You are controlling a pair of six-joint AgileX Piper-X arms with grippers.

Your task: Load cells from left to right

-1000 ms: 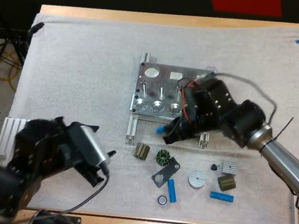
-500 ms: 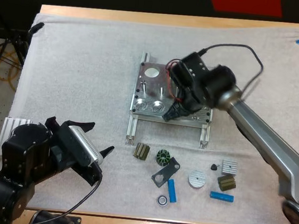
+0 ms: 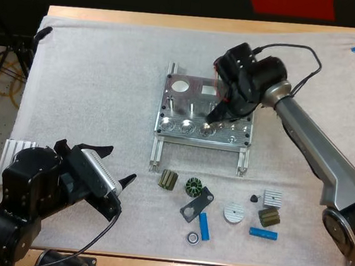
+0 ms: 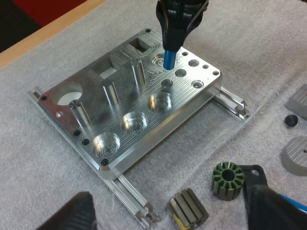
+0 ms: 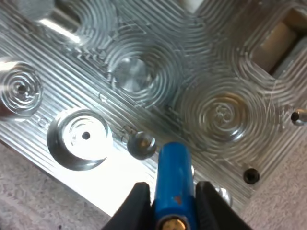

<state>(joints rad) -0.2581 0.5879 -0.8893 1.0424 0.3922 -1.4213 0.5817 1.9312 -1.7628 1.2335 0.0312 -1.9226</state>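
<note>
The metal fixture lies mid-mat, with three round pockets along its near edge. My right gripper hangs over its right part, shut on a blue cylinder held upright just above the small holes. The black fingers press on the cylinder from both sides. My left gripper waits at the mat's near left, open, its fingers apart and clear of the fixture. Two more blue cylinders lie on the mat in front.
Loose parts sit in front of the fixture: a ridged olive block, a green toothed ring, a black plate, a bearing, a silver disc, a ribbed silver block. A ribbed metal plate lies at the left edge.
My right gripper has carried the blue cylinder from the fixture's near edge up over its right part. The left arm stayed at the near left.
</note>
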